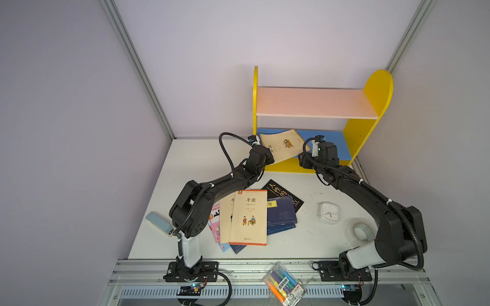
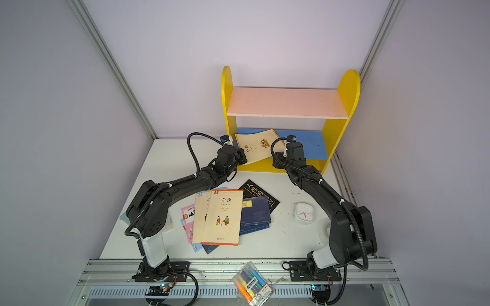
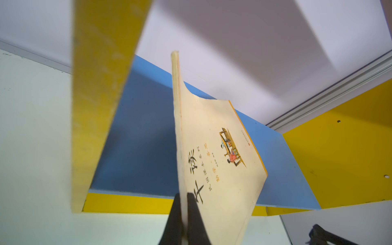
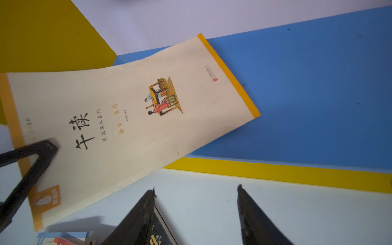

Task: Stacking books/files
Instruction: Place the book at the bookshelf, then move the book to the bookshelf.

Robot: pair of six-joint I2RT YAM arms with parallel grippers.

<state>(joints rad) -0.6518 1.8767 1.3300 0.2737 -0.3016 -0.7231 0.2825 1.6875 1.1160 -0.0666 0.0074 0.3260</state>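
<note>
White table (image 1: 305, 238) nearest you carries the loose pile (image 1: 248, 217) of books. Beyond it your left gripper (image 3: 184, 197) is clamped on the near edge of a cream book (image 4: 131, 110), which is tilted and bowed with its far end over the blue shelf (image 4: 318, 84). Your right gripper (image 4: 196, 187) hangs open and empty just beside it. You look mid-placement: next, slide the book fully onto the shelf, then release.

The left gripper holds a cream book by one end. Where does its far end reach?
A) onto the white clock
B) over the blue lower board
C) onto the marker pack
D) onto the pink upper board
B: the cream book, pinched by the left gripper, stretches with its far end over the blue lower board.
</note>
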